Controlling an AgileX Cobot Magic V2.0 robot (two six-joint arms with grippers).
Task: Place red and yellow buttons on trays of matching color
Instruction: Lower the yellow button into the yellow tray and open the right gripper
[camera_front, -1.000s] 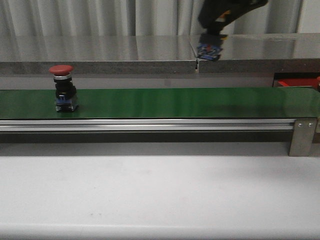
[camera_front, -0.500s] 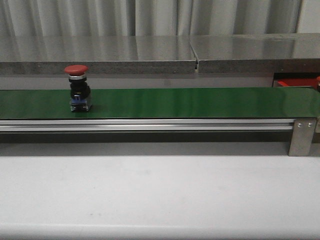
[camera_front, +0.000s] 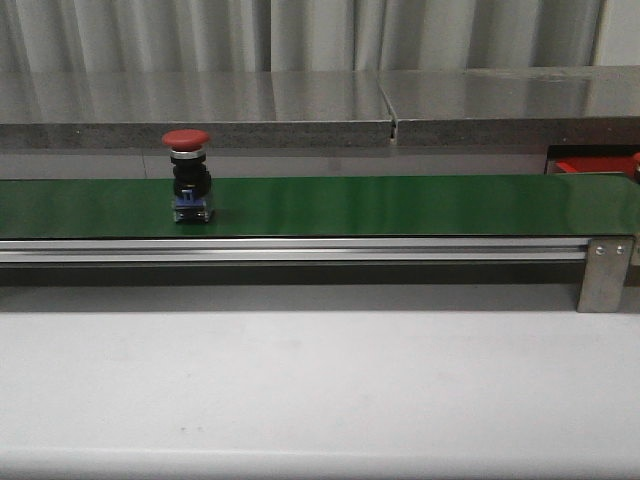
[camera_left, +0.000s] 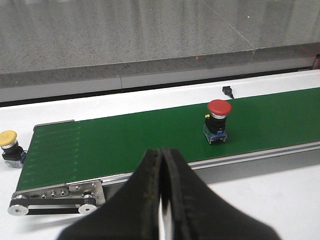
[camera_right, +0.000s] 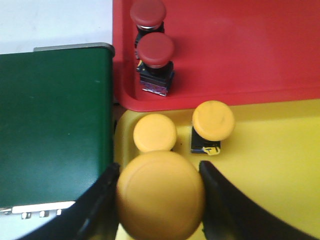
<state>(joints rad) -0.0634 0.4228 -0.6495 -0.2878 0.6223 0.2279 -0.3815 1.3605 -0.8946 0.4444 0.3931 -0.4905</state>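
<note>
A red button stands upright on the green belt, left of its middle; it also shows in the left wrist view as the red button. My left gripper is shut and empty, on the near side of the belt. My right gripper is shut on a yellow button, above the yellow tray. Two yellow buttons stand in that tray. The red tray holds two red buttons. Neither gripper shows in the front view.
Another yellow button stands on the white table off the belt's end. The belt's metal rail and end bracket run along its near side. A corner of the red tray shows at the belt's right end.
The red button has ridden to the right along the belt. The right arm, which held a button above the back ledge, has gone out of the front view.
</note>
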